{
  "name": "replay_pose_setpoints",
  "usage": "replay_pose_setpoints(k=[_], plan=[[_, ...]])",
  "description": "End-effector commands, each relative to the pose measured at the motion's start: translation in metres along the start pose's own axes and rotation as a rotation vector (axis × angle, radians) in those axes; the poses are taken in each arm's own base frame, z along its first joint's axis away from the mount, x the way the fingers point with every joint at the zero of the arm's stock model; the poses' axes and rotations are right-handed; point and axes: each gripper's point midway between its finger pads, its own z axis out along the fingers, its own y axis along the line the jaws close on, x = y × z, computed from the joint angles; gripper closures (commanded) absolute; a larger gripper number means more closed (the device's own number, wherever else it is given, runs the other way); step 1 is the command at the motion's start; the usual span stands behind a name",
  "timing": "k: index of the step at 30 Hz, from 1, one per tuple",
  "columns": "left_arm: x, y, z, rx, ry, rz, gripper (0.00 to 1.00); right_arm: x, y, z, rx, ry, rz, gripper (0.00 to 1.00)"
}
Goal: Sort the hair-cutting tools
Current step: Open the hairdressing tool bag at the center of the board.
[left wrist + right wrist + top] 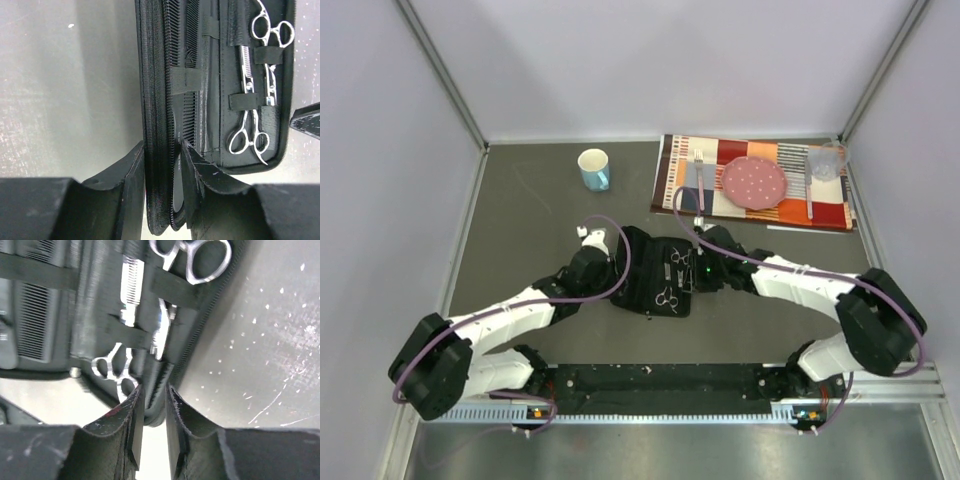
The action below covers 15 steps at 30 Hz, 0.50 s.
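A black zip case (642, 272) lies open at the table's middle. Two silver scissors (677, 258) (665, 297) sit under elastic straps in its right half. In the left wrist view the scissors (270, 35) (248, 137) and two black combs (181, 35) are strapped inside. My left gripper (618, 262) (162, 150) is shut on the case's left zip edge (150, 100). My right gripper (695, 272) (154, 390) is closing at the case's right edge (157, 385), beside the scissors (197, 255) (115, 371). A comb (32, 327) shows at left there.
A white and blue mug (593, 168) stands at the back. A striped placemat (670, 170) at the back right carries a pink plate (754, 182), a fork (700, 180), a clear glass (825, 160) and another utensil (808, 195). Walls close in both sides.
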Motion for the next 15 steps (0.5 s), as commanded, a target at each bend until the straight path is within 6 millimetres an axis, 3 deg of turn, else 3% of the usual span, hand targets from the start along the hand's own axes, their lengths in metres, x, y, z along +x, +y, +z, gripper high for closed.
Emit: replay_pose_setpoints(k=[1, 8, 15], plan=[[0.006, 0.013, 0.006, -0.045, -0.004, -0.004, 0.64, 0.004, -0.012, 0.016, 0.042, 0.005, -0.022, 0.8], [0.017, 0.027, 0.012, -0.091, 0.012, -0.006, 0.65, 0.016, -0.023, 0.038, 0.084, 0.064, -0.026, 0.81], [0.038, 0.06, 0.015, -0.192, 0.04, -0.056, 0.69, 0.027, -0.037, 0.044, 0.129, 0.092, -0.023, 0.83]])
